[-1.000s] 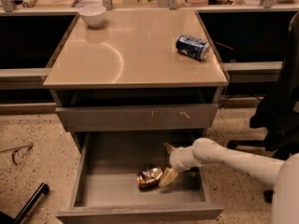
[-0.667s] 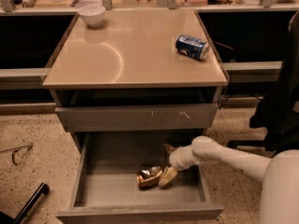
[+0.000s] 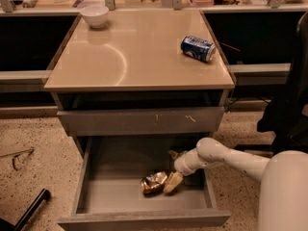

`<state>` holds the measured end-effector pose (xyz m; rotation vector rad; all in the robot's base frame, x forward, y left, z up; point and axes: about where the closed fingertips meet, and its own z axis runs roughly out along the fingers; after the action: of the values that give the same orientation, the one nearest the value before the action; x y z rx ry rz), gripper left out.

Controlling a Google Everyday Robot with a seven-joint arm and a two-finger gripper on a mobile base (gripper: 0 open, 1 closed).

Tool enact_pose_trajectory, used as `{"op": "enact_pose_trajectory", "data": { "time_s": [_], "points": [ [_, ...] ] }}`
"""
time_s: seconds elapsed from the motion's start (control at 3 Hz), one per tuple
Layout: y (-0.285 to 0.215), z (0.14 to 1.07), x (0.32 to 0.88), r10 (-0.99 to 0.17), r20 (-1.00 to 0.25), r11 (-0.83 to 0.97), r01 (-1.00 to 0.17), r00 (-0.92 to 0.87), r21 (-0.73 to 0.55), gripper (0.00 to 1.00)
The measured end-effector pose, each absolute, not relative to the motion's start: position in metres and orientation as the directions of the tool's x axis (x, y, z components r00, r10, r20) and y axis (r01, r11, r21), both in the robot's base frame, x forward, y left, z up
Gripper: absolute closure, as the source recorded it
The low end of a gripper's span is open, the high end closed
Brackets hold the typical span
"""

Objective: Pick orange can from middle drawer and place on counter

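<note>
The orange can (image 3: 153, 182), crumpled and shiny, lies on its side on the floor of the open middle drawer (image 3: 96, 196). My gripper (image 3: 171, 175) reaches down into the drawer from the right, right beside the can. One pale finger (image 3: 173, 182) rests against the can's right end; the other finger (image 3: 174, 155) stands behind, farther back. The jaws are spread and hold nothing. The beige counter (image 3: 134, 57) lies above the drawers.
A smooth blue can (image 3: 198, 48) lies on its side at the counter's right. A white bowl (image 3: 94, 15) stands at its back left. The scratched upper drawer front (image 3: 142, 121) is shut above the open drawer. My white arm (image 3: 231, 159) enters from the lower right.
The gripper has stayed low beside the can; the can has not moved. The arm's near part now fills more of the lower right corner.
</note>
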<state>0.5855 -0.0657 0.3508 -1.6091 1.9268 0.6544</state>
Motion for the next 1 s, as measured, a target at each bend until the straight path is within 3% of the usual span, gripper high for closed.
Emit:
{"op": "enact_pose_trajectory", "data": {
  "time_s": [1.0],
  "points": [
    [-0.049,0.356,0.552,-0.74,-0.662,0.15,-0.989,-0.117,0.007,0.0]
  ]
}}
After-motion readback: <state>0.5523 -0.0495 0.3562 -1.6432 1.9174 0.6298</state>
